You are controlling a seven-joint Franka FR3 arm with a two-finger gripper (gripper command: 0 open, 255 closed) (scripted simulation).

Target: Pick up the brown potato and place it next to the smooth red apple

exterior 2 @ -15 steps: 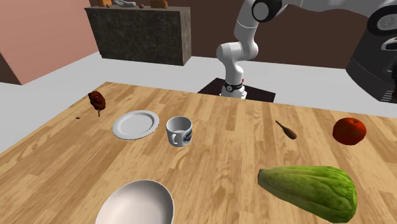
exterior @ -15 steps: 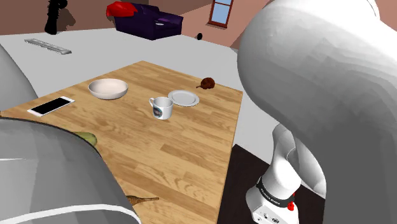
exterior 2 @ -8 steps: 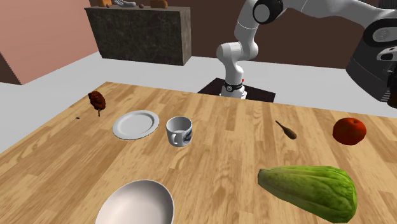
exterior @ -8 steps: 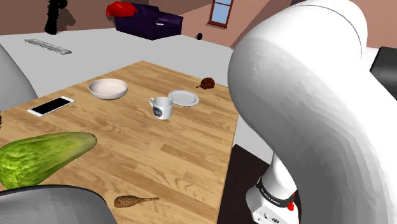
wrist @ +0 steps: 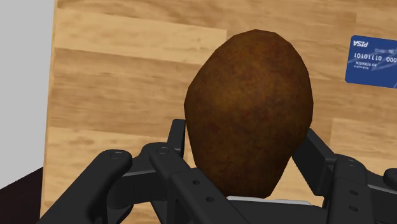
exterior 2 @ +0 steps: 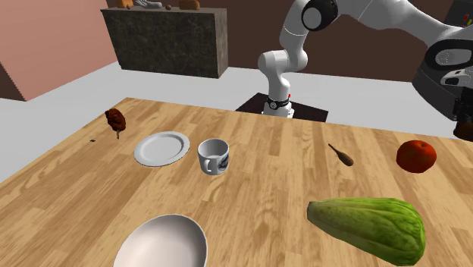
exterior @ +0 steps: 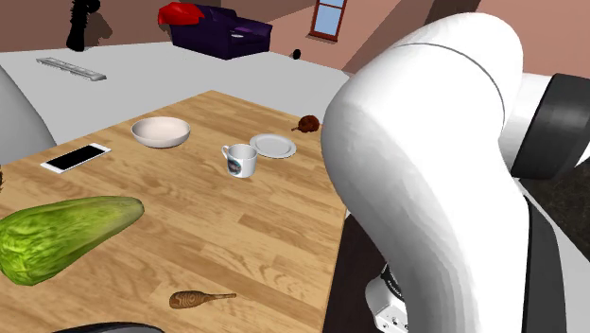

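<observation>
While the all-black two-finger claw point(wrist: 245, 149) clasps the brown, egg-shaped potato point(wrist: 249, 95) between its fingers, above the pale wooden surface point(wrist: 127, 76), the step in hand reads as carriage toward the smooth red apple point(exterior 2: 416, 155).

Next move, by judgement: lower the potato just beside the apple without nudging it, then release.

Containers:
- white bowl point(exterior 2: 161, 246), empty
- white mug with a blue mark point(exterior 2: 214, 156), nothing visible inside
- white plate point(exterior 2: 161, 148), bare

Blue printed card point(wrist: 374, 60) lies on the surface beyond the potato.
</observation>
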